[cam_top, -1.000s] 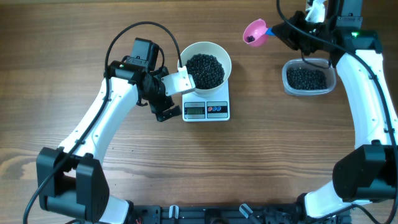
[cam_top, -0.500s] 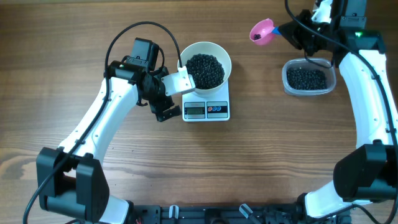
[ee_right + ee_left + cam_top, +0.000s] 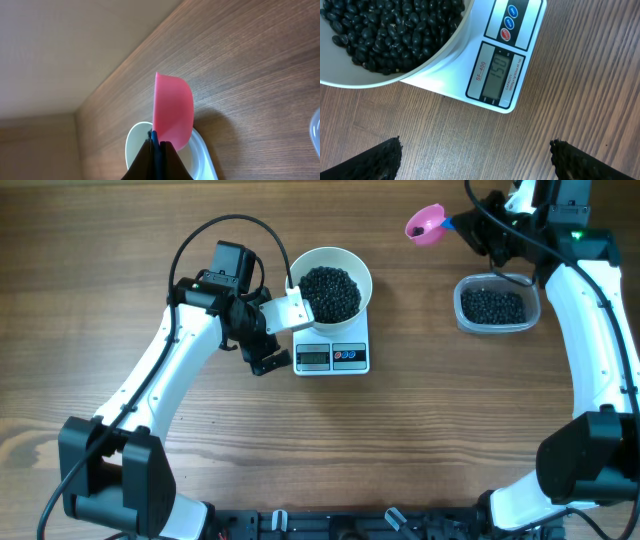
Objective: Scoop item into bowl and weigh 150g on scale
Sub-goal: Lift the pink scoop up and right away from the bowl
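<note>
The white bowl (image 3: 318, 253) stands on the scale (image 3: 332, 357) and holds a heap of the black item (image 3: 330, 292). In the left wrist view the scale's display (image 3: 496, 75) reads 150, next to the bowl's rim (image 3: 445, 52). My left gripper (image 3: 280, 335) hovers wide open just left of the scale, with bare table between its fingertips (image 3: 390, 152). Far back on the right, my right gripper (image 3: 462, 226) is shut on the blue handle of the pink scoop (image 3: 425, 224). The scoop (image 3: 172, 112) hangs above the table, with the bowl (image 3: 131, 145) beyond it.
A clear plastic tub (image 3: 492, 305) with more black pieces sits at the right, under the right arm. The left arm's black cable (image 3: 215, 225) loops over the table left of the bowl. Bare wood lies in front of the scale.
The right gripper has carried the pink scoop to the right and further back, away from the bowl. The left arm, bowl and scale have not moved.
</note>
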`<state>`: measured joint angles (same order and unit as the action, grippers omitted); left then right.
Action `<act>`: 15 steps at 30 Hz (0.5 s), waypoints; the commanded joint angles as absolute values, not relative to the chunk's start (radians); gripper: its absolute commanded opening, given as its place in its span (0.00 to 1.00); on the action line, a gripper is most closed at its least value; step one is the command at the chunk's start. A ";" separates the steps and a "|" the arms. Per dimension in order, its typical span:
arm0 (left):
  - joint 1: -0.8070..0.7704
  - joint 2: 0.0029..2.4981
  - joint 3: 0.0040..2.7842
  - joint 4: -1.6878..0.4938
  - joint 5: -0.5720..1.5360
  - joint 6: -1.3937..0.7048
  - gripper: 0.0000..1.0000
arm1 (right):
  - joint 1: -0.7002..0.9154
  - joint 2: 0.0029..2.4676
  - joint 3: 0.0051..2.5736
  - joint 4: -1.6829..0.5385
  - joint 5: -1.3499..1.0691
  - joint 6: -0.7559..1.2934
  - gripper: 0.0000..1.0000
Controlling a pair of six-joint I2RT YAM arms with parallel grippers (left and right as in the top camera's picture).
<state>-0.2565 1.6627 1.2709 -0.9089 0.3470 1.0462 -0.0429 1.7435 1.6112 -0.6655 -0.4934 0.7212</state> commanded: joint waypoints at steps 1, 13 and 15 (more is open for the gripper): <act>-0.257 1.666 1.275 -0.910 0.370 1.063 1.00 | -0.041 1.728 1.629 -0.654 -0.533 0.677 0.04; -0.257 1.666 1.275 -0.909 0.370 1.063 1.00 | -0.075 1.728 1.629 -0.754 -0.525 0.524 0.04; -0.257 1.666 1.275 -0.910 0.370 1.063 1.00 | -0.112 1.728 1.629 -0.848 -0.523 0.522 0.04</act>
